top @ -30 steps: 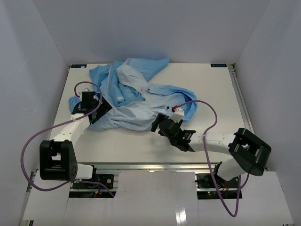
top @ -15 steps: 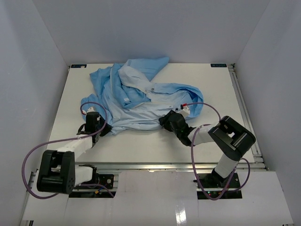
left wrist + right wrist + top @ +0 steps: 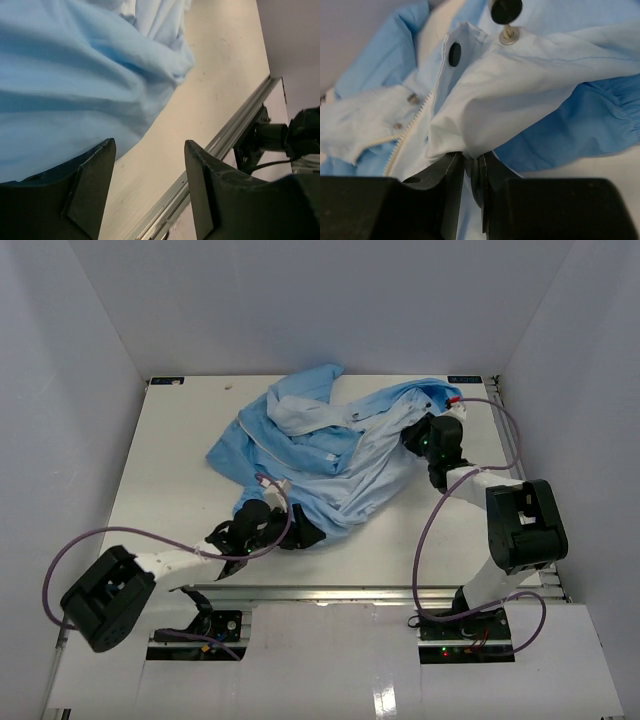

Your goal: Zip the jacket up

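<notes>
The light blue jacket (image 3: 320, 445) lies crumpled across the middle and back right of the table. My right gripper (image 3: 413, 433) is at its right side, shut on a fold of the pale lining (image 3: 470, 130). The right wrist view shows the jaws (image 3: 472, 162) pinching that fold. The pale zipper strip (image 3: 410, 131) with its teeth runs just left of them, and a black cord stopper (image 3: 506, 10) sits above. My left gripper (image 3: 308, 536) is at the jacket's near hem, open. In the left wrist view only bare table lies between its fingers (image 3: 150, 145), and the blue fabric (image 3: 75, 75) is beside the left finger.
The white table (image 3: 170, 460) is enclosed by pale walls on three sides. A metal rail (image 3: 225, 145) marks its near edge, close to my left gripper. Purple cables (image 3: 70, 560) loop from both arms.
My right gripper has moved from the front centre to the back right, pulling the jacket that way. My left gripper has slid right along the front edge, shut briefly and opened again.
</notes>
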Motion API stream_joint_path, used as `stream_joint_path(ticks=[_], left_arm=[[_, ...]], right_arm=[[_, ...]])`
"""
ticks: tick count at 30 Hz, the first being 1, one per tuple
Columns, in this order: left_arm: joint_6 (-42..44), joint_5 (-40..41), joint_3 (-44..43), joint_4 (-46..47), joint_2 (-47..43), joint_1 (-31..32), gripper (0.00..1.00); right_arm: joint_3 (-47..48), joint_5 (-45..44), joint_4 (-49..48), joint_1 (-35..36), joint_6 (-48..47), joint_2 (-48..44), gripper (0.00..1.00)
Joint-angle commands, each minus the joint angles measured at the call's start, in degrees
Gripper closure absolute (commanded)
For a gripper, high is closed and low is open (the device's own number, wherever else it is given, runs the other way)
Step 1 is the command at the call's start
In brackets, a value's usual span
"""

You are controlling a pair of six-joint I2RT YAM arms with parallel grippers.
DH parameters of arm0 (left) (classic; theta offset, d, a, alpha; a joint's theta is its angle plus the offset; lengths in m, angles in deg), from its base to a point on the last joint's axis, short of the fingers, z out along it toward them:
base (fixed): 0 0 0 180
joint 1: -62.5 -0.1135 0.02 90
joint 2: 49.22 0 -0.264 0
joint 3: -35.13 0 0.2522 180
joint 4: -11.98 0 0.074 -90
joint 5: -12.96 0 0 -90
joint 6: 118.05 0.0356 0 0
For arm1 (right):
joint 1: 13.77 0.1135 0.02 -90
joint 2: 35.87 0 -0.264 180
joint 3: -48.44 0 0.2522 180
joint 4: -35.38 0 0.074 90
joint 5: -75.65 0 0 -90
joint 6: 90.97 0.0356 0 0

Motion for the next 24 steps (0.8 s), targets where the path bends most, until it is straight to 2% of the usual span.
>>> stream_joint_path(ticks=[1,2,3,5,8,12,15,17,20,24], left_arm=[[8.09,-2.82,-19.35,-5.14,11.06,0.47,0.2],[9.64,-0.61,-24.43,-10.01,12.84,-0.56,0.15],[10.51,0.54,-27.47,-12.39,13.49,-2.18,0.12],[9.54,-3.99,-31.38,-14.16,14.19,-7.45,0.1],[8.37,-9.75,-34.28,-16.8,13.86,-13.38,0.1],[11.28,-1.64,-35.78,-27.43,12.55,-15.08,0.1],[11.69,-1.09,-29.16,-26.86,10.93,-15.16,0.12],[11.93,1.61,-25.39,-27.41,9.92,-15.16,0.14],[11.62,12.94,-23.43,-29.92,8.5,-15.89,0.12],[12.49,16.21,-23.49,-30.48,8.86,-18.55,0.1]], right_arm=[[13.48,13.53,6.89,-5.81,-11.06,3.03,0.42],[15.6,15.89,9.03,-6.41,-12.15,3.68,0.27],[17.3,17.32,10.96,-6.43,-13.28,4.02,0.15],[18.51,17.71,14.84,-6.15,-14.54,3.35,0.07],[16.54,14.45,19.41,-5.48,-14.59,0.26,0.06],[8.81,12.9,21.85,-4.23,-10.8,-7.78,0.05],[0.4,12.57,20.8,-0.66,-8.13,-12.05,0.06],[-5.04,8.33,20.4,4.61,-7.27,-14.55,0.06],[-12.44,2.92,17.14,8.63,-4.9,-18.76,0.05],[-17.43,-4.73,16.83,12.0,-2.62,-23.63,0.05]])
